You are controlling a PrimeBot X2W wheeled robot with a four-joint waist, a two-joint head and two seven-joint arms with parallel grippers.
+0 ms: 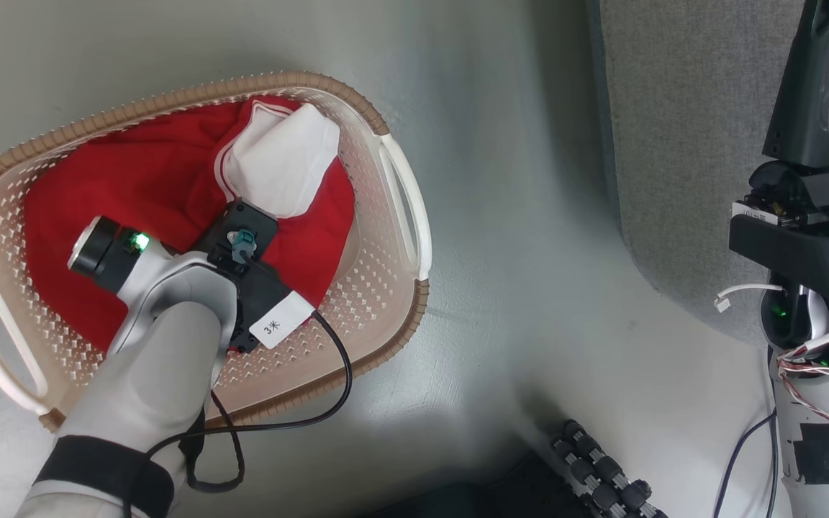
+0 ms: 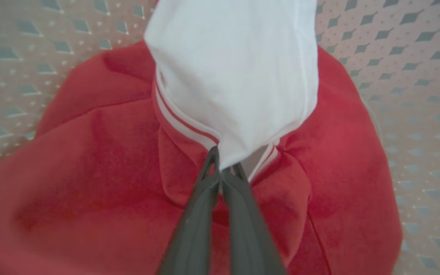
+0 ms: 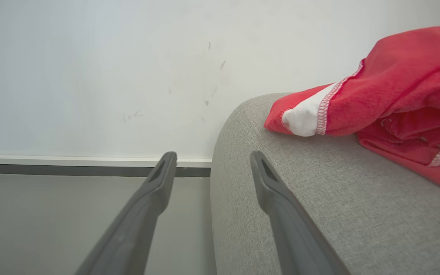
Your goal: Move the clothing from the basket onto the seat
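Now: left gripper [image 2: 222, 168] fingers pressed together, pinching the red garment [image 2: 90, 183] where its white panel [image 2: 235, 76] meets the striped trim [image 2: 181, 122]. The garment lies under the fingertips, inside the basket [image 2: 414, 57]. Right gripper [image 3: 212, 162] spread, holding nothing, one finger over the seat [image 3: 319, 206] edge. Second red garment [image 3: 407, 84] rests on the seat, beyond and to the right of that gripper.
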